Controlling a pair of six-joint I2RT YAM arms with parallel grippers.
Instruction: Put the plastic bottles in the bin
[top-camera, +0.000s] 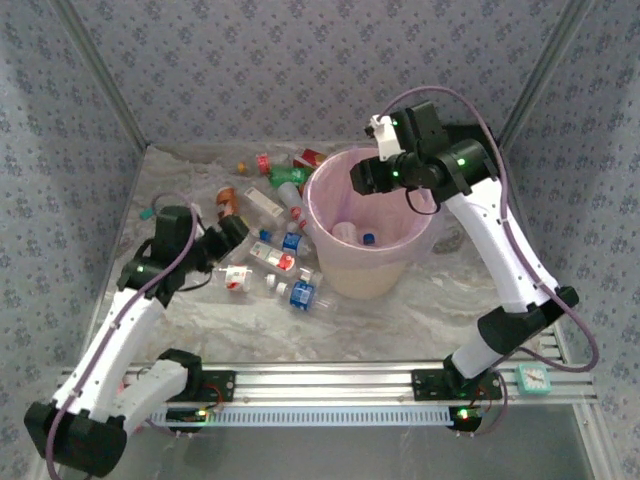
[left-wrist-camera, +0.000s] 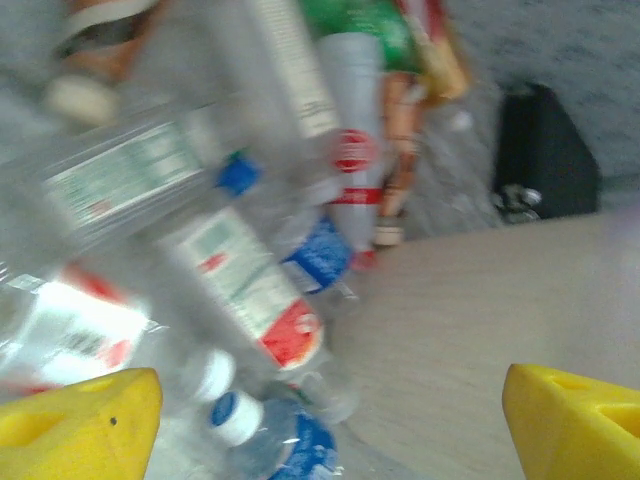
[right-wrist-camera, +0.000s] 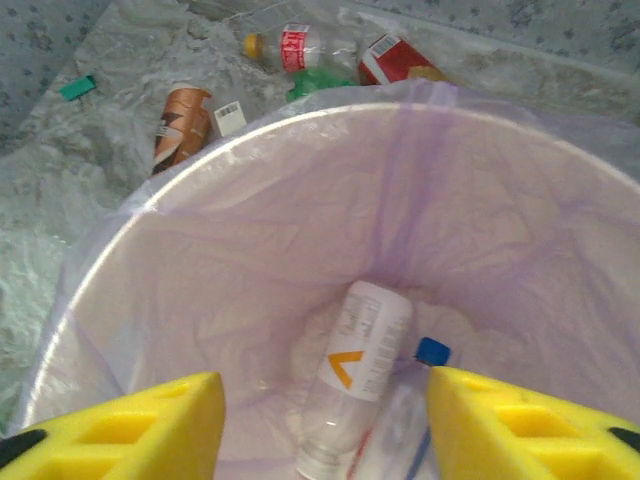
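The bin (top-camera: 352, 272), a large cream bucket lined with a pink bag, stands mid-table. My right gripper (top-camera: 362, 178) hangs over its rim, open (right-wrist-camera: 325, 390) with nothing between its yellow fingers. Below it, on the bin's bottom (right-wrist-camera: 250, 250), lie a clear bottle with a white label (right-wrist-camera: 365, 355) and a blue-capped bottle (right-wrist-camera: 432, 350). Several plastic bottles (top-camera: 285, 265) lie left of the bin. My left gripper (top-camera: 235, 232) is moving well above them, open (left-wrist-camera: 330, 400). The left wrist view is blurred; it shows a red-labelled bottle (left-wrist-camera: 255, 290) and a blue-labelled one (left-wrist-camera: 275, 445) just ahead.
More bottles and a red carton (top-camera: 308, 157) lie behind the bin on the crumpled plastic sheet. An orange bottle (top-camera: 228, 197) lies at the far left. A black case (left-wrist-camera: 545, 150) stands beyond the pile. A teal object (top-camera: 534, 378) rests on the front rail.
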